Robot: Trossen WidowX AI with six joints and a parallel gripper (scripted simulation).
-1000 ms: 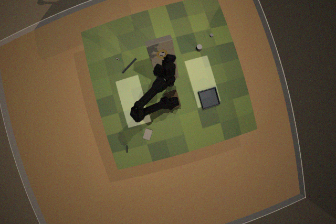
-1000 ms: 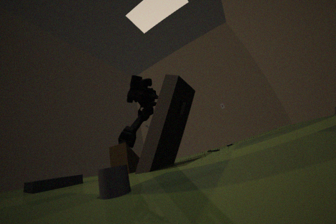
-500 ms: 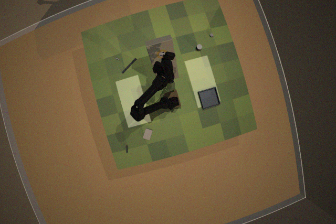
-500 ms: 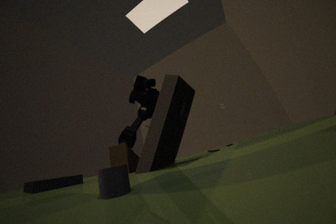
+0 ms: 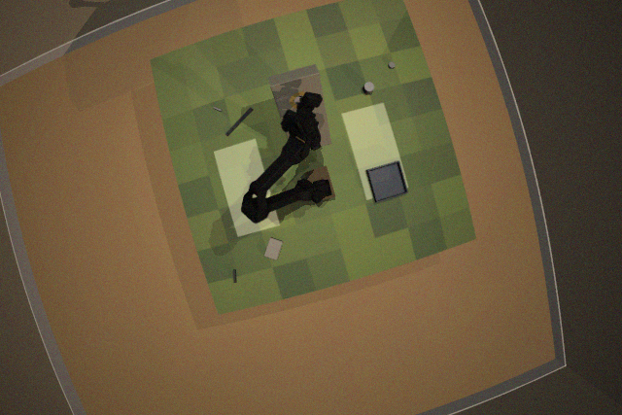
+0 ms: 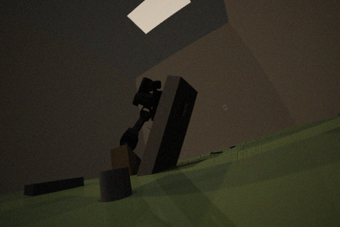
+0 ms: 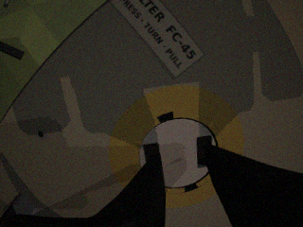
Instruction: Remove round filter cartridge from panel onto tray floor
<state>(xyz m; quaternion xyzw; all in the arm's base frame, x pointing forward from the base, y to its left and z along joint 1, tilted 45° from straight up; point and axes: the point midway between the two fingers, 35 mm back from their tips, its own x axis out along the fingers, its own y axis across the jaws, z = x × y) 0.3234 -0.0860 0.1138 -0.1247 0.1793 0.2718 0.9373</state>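
The service panel stands tilted. The round pale filter cartridge sits in its face, inside a yellow ring. Two dark slots show at the left and right of the cartridge face. My gripper is partly open, with its fingers pointing at the face and one fingertip at each slot. The fingertips overlap the slots' lower parts; how deep they reach cannot be told. In the exterior view the panel hides the cartridge. The dark square tray lies away from the panel.
A grey cylinder and a smaller one stand beyond the panel's side. A dark bar, a pale block and a short dark bar lie on the other side. A brown block is under the arm's base.
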